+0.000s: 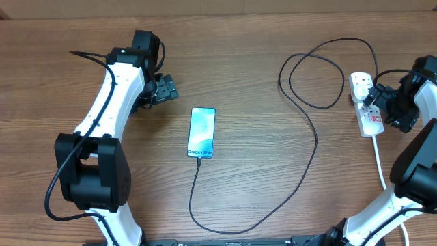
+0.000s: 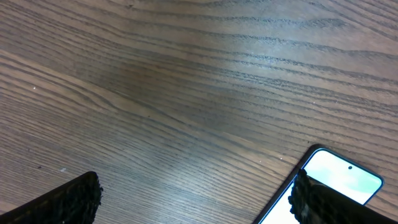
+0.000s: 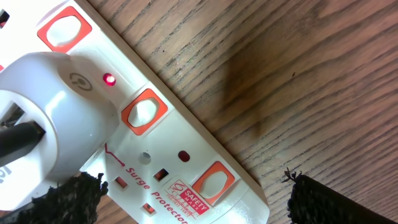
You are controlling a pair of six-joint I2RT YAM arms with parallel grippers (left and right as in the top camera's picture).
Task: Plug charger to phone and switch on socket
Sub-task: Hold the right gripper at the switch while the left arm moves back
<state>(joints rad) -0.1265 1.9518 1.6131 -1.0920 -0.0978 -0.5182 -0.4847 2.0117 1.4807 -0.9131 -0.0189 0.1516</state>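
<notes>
Hovering apart and empty, left end effector [image 1: 166, 89] near phone [image 1: 202, 132], my right end effector [image 1: 377, 102] over socket [image 1: 372, 124] could nudge its switch [image 3: 144, 111] off or snag charger [image 1: 316, 140].

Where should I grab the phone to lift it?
Pinch the phone across its two long edges, coming straight down from above. It lies flat, screen up, and the cable leaves one short end, so grip toward the other end.
</notes>
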